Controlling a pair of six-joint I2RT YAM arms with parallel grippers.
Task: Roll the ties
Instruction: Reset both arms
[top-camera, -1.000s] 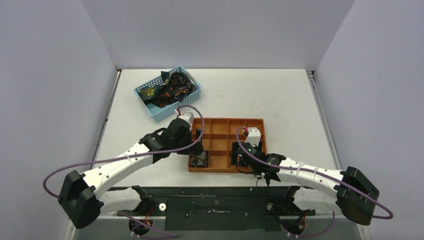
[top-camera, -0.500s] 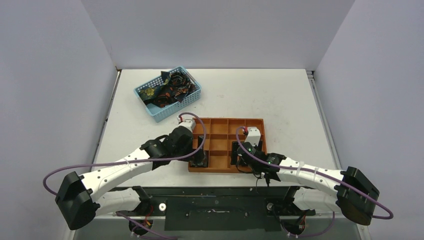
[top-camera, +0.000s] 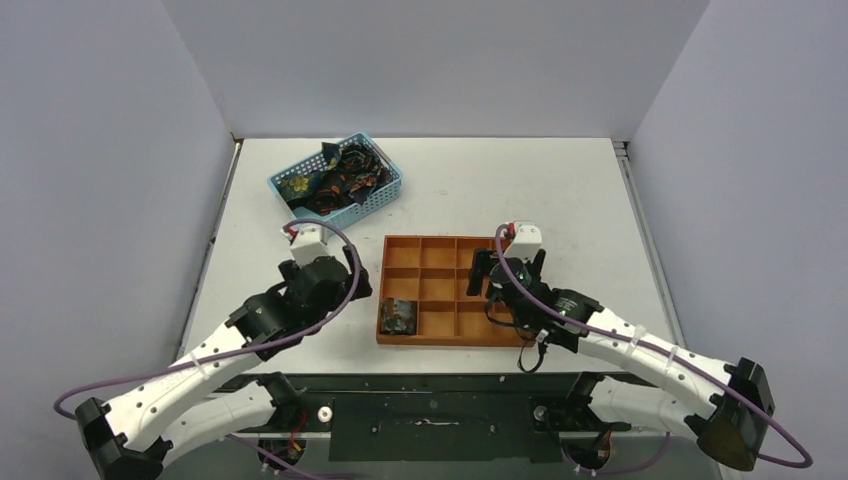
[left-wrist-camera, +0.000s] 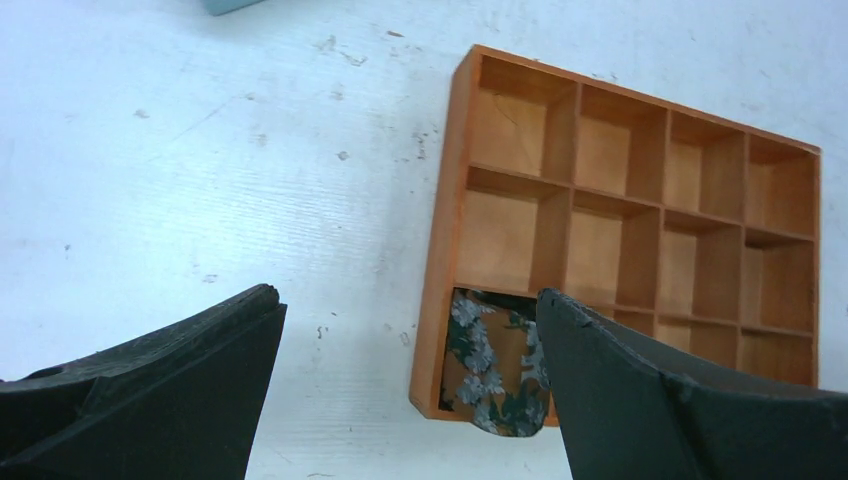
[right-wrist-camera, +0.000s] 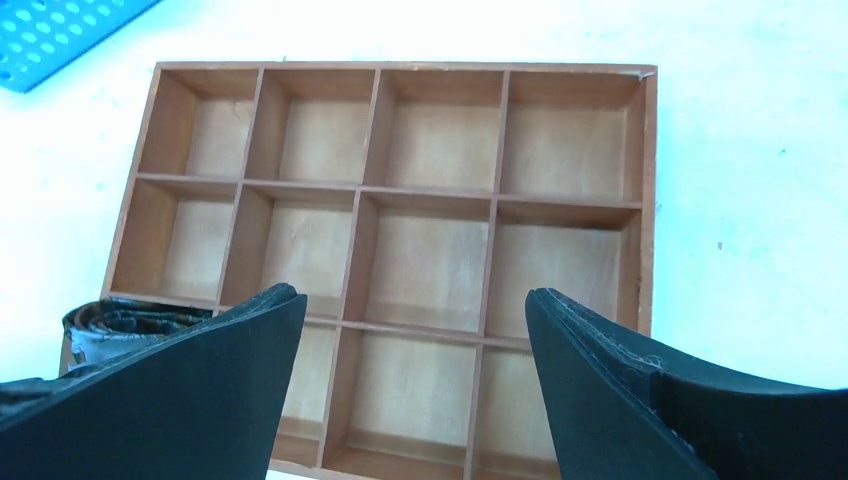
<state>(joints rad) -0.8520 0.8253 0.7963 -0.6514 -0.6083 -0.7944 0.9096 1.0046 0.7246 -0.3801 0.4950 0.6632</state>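
Left claw (left-wrist-camera: 405, 300) spread, empty, above desk (top-camera: 480, 180) left of orange tray (top-camera: 455, 240); right claw (right-wrist-camera: 412, 295) spread, empty, over tray; one rolled tie (left-wrist-camera: 490, 362) in near-left compartment, bulging over rim; other ties (top-camera: 335, 178) heaped in blue basket (top-camera: 360, 212), far left; risk: roll may spring loose unpinned; tangled heap may drag out together.

Showing one rolled tie (top-camera: 398, 316) (left-wrist-camera: 490, 365) (right-wrist-camera: 120, 325), dark with teal flowers and orange-brown patches, sitting bundled in the near-left corner compartment of the orange tray (top-camera: 452, 239), showing the remaining ties (top-camera: 335, 178) lying heaped and tangled in the blue basket (top-camera: 350, 212), black with orange and gold patterns
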